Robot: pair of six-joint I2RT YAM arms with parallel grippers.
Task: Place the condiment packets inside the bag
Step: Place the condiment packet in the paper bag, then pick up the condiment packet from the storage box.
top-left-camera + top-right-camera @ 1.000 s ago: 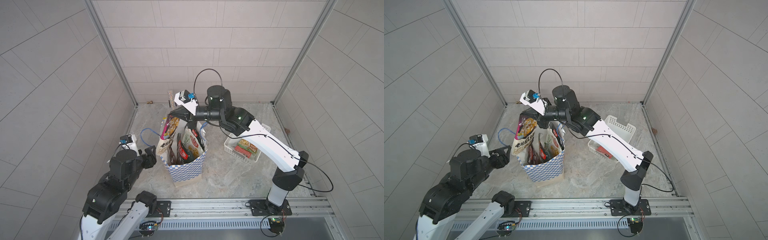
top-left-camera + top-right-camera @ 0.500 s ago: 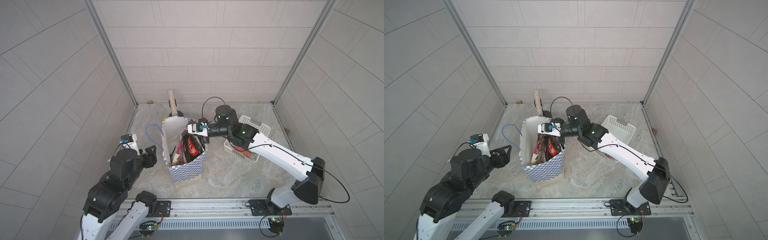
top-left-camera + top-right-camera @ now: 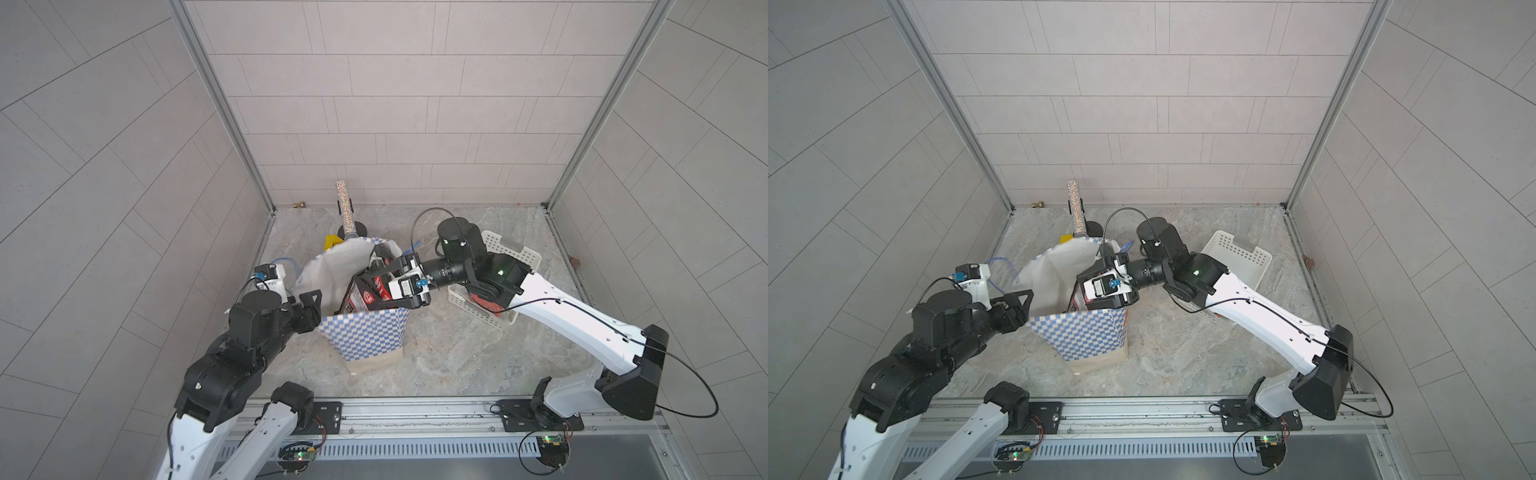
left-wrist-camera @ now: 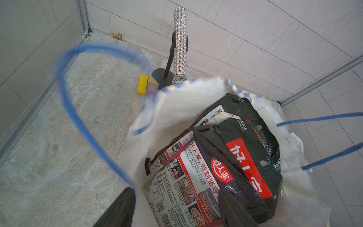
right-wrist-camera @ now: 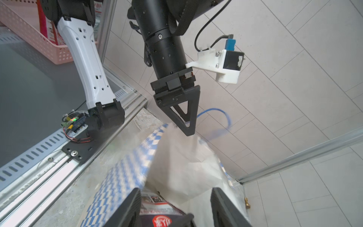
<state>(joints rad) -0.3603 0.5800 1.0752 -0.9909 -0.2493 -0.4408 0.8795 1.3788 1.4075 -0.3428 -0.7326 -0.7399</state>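
Note:
The bag [image 3: 365, 340] [image 3: 1084, 336], blue-and-white checked, stands upright mid-floor. Several black condiment packets [image 3: 368, 293] [image 4: 206, 167] with red logos stand inside it. My right gripper [image 3: 365, 293] [image 5: 175, 210] reaches into the bag's mouth from the right, open, with a packet's top below its spread fingers. My left gripper [image 3: 309, 307] [image 4: 176, 212] is open at the bag's left rim. One of its fingers [image 4: 117, 210] is outside the white wall and the other is inside over a packet. A red packet [image 3: 484, 300] lies in the basket, mostly hidden by the right arm.
A white perforated basket [image 3: 513, 253] [image 3: 1237, 253] lies right of the bag under the right arm. Behind the bag stand a glittery rod on a black base [image 3: 345, 208] [image 4: 179, 39], a yellow block [image 3: 331, 242] and a brass knob [image 3: 298, 204]. A blue cord handle [image 4: 66, 98] loops out leftward.
My right gripper came down from above the bag with a packet, went into the bag's mouth and opened, leaving the packet inside. The left arm moved a little right, toward the bag's left rim.

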